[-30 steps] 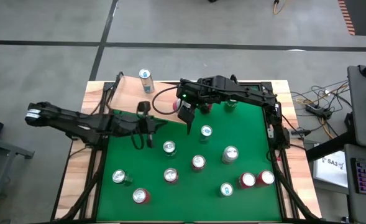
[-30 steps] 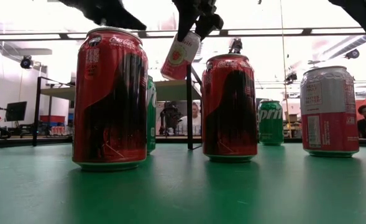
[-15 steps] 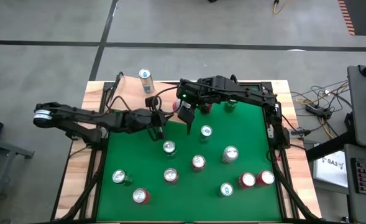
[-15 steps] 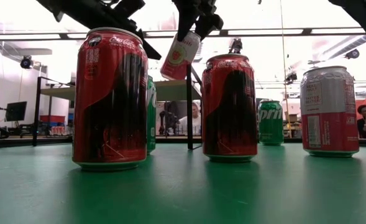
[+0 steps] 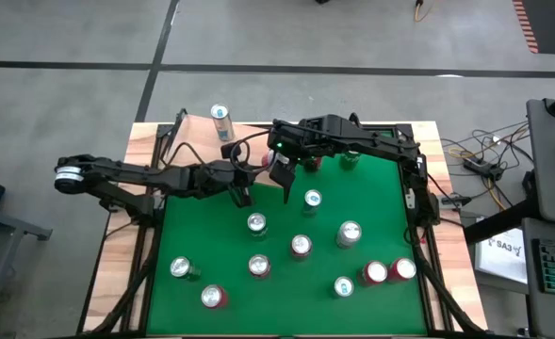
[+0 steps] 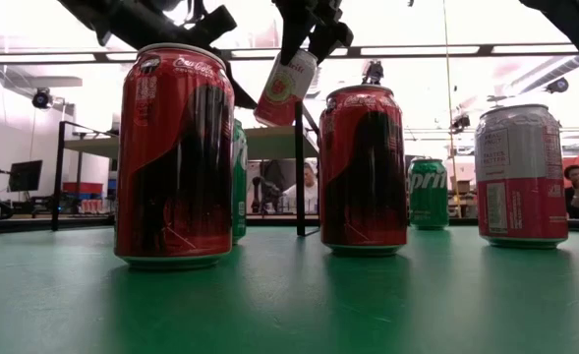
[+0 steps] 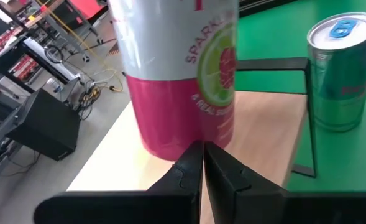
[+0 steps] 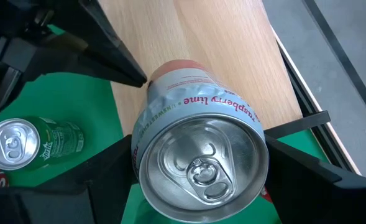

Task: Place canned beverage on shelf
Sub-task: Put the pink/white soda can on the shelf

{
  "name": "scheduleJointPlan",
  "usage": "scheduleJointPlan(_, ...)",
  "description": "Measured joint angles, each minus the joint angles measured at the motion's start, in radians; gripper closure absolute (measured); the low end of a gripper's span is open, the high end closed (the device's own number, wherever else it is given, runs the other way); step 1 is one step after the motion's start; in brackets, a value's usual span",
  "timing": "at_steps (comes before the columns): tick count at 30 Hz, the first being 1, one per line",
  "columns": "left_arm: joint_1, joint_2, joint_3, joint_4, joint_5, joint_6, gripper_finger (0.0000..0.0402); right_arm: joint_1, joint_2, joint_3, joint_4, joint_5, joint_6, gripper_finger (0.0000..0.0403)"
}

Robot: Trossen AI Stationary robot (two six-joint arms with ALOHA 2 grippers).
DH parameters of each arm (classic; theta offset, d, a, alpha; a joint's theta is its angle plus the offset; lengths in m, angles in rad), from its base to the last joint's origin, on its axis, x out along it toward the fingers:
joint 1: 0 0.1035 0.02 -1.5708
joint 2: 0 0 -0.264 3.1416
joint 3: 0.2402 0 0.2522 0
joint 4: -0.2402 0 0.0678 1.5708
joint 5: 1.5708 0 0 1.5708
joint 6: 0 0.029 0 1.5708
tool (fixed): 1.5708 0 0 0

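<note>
I'm holding the raspberry-lime can (image 8: 198, 165) in my right fingers (image 5: 279, 172) above the shelf (image 8: 232, 56); the closed left fingers (image 7: 202, 163) have just arrived beside it.

Tilted pink-and-white can (image 6: 285, 87), apparently gripper-held aloft

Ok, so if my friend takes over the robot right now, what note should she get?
Right hand: closed around the pink raspberry lime can, holding it tilted in the air at the edge of the shelf.
Left hand: shut and empty, pointing at that can from close by.
Done: the can is picked up, and one silver can already stands on the shelf.
Left: stand the pink can upright on the shelf and let go. More cans wait on the green table.
</note>
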Motion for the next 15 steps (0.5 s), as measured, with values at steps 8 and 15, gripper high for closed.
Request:
scheduleJointPlan(8, 0.000, 0.001, 0.000, 0.001, 0.000, 0.000, 0.0402, 0.000, 0.000, 0.000, 0.000, 0.000, 0.005, 0.0105)
scheduleJointPlan(15, 0.000, 0.001, 0.000, 0.000, 0.003, 0.000, 0.0402, 0.000, 0.000, 0.000, -0.002, -0.034, 0.021, 0.0092)
